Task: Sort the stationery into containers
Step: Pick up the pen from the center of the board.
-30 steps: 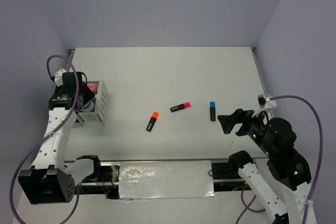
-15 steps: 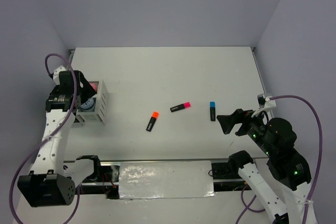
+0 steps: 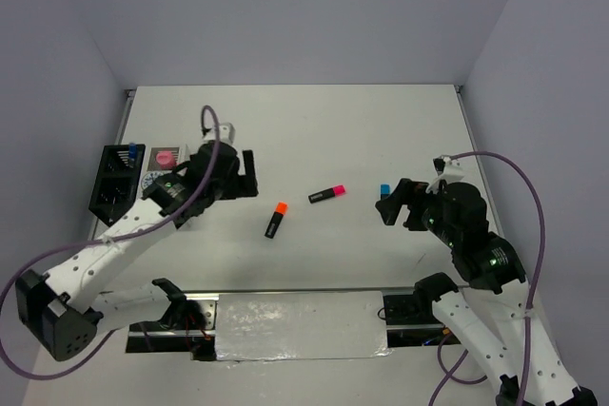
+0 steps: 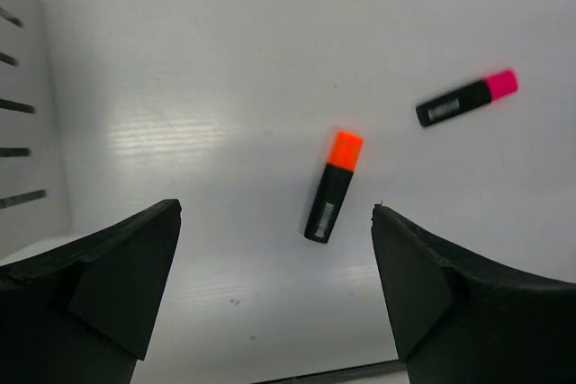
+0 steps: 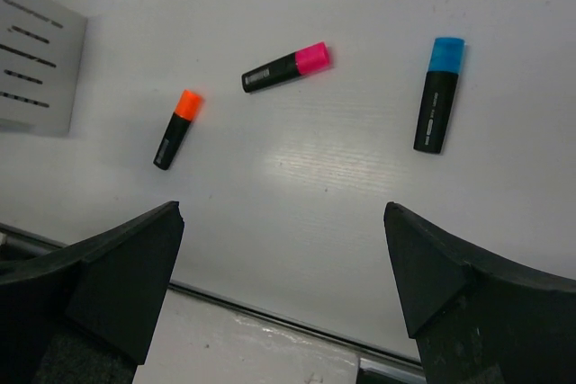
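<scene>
Stationery sits in two groups on a plain white table (image 3: 304, 125), seen from above and closed in by pale lilac-grey walls (image 3: 304, 16) at the left, back and right. At the far left stands a black pen holder (image 3: 112, 183), with a tiny blue-capped bottle (image 3: 131, 150) at its far end. Just to its right is a white box (image 4: 27, 132) with slotted sides. It holds a pink glitter jar (image 3: 166, 156) and a round blue-white tin (image 3: 152, 181), and the left arm crosses over part of it. The left gripper (image 3: 245, 175) hangs over the table just right of the box, jaws spread wide with nothing between them. Its wrist view shows a highlighter on the softly glaring tabletop between the black fingers (image 4: 126, 267). Near the middle of the table an orange-capped highlighter (image 3: 276, 220) lies flat, cap pointing away from the arms. Up and to its right, apart from it, a pink-capped highlighter (image 3: 326, 194) lies nearly crosswise, cap to the right. Farther right lies a blue-capped highlighter (image 3: 383, 190), its black body hidden from above by the right gripper (image 3: 390, 201). That gripper is also spread wide and empty, above the table. A shiny silver strip (image 3: 300, 325) runs along the near edge between the two arm bases.
</scene>
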